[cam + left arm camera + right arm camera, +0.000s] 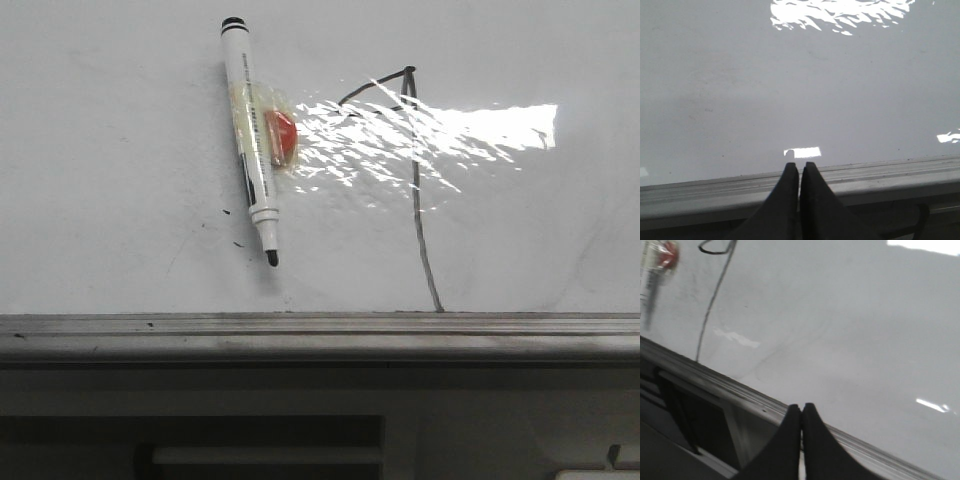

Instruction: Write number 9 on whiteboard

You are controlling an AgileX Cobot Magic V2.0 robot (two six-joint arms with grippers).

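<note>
The whiteboard (120, 150) fills the front view, glossy white with strong glare. The number 9 (417, 180) is drawn on it in thin black line: a long stroke running down to the ledge, with a small angular open loop at its top. The number 9 (715, 295) also shows in the right wrist view. A white marker (250, 140) with a bare black tip hangs on the board, fixed with tape and a red piece. My left gripper (799, 165) is shut and empty, over the ledge. My right gripper (801, 406) is shut and empty too, right of the stroke.
A grey metal ledge (320, 335) runs along the board's lower edge, with a dark frame and recess (200, 440) below it. Small black specks (238, 243) mark the board near the marker's tip.
</note>
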